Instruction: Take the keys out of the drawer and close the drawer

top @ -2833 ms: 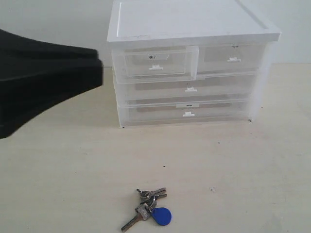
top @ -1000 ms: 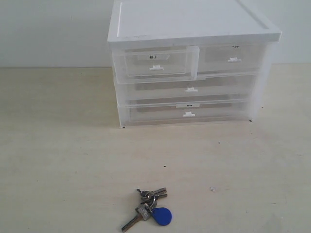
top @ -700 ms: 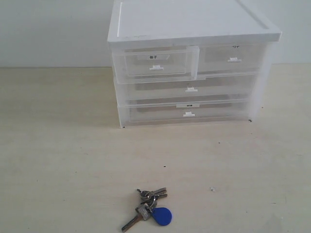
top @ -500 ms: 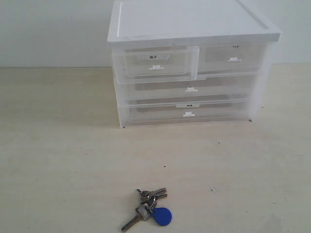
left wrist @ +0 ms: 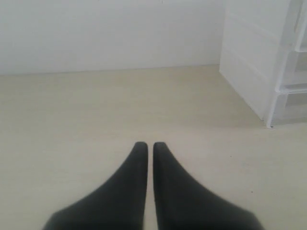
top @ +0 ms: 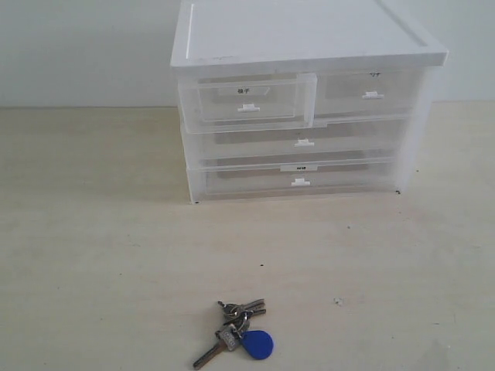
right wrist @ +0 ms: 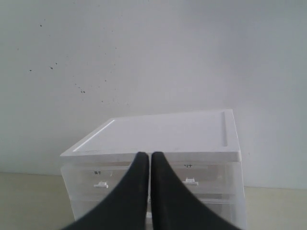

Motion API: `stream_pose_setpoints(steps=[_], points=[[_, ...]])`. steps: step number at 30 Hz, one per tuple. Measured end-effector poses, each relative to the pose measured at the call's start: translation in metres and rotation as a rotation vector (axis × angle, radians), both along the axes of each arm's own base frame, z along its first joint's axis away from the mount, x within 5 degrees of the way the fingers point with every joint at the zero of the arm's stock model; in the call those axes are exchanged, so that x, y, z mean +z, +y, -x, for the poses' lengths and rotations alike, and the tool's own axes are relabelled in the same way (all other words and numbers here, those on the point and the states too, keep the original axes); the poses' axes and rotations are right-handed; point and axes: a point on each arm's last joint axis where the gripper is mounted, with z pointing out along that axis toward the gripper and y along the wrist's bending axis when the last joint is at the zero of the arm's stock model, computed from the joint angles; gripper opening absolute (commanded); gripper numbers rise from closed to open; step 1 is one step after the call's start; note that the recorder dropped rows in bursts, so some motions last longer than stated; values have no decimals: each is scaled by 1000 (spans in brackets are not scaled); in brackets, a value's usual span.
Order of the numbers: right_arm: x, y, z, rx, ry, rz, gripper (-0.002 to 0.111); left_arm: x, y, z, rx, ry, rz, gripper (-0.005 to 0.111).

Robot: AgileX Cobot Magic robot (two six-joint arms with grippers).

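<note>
While fingers (left wrist: 129, 191) press together, keys (top: 230, 335) lie apart

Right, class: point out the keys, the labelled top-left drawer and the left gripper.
keys (top: 230, 334), exterior view, on the middle of the bunch
drawer (top: 271, 100), exterior view, on its translucent front
left gripper (left wrist: 147, 145), left wrist view, between the closed fingertips

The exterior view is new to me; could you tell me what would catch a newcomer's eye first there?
A white cabinet of see-through drawers stands at the back of the pale table, and its labelled top-left drawer seems to stick out slightly past its neighbour. In front, near the view's lower edge, a bunch of keys with a blue fob lies on the table.
</note>
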Motion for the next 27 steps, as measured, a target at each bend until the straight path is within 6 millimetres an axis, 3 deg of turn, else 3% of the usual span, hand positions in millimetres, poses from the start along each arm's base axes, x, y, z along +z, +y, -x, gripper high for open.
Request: stream_pose_setpoints(steps=[13, 18, 20, 27], points=[[0, 0, 0, 0, -1, 2, 0, 0, 0, 0, 0, 0, 0, 4], [3, -6, -2, -81, -69, 36, 0, 0, 0, 0, 0, 0, 0, 4], [-7, -9, -6, -131, -71, 37, 0, 0, 0, 0, 0, 0, 0, 4], [-70, -14, -14, -216, -71, 70, 0, 0, 0, 0, 0, 0, 0, 4]])
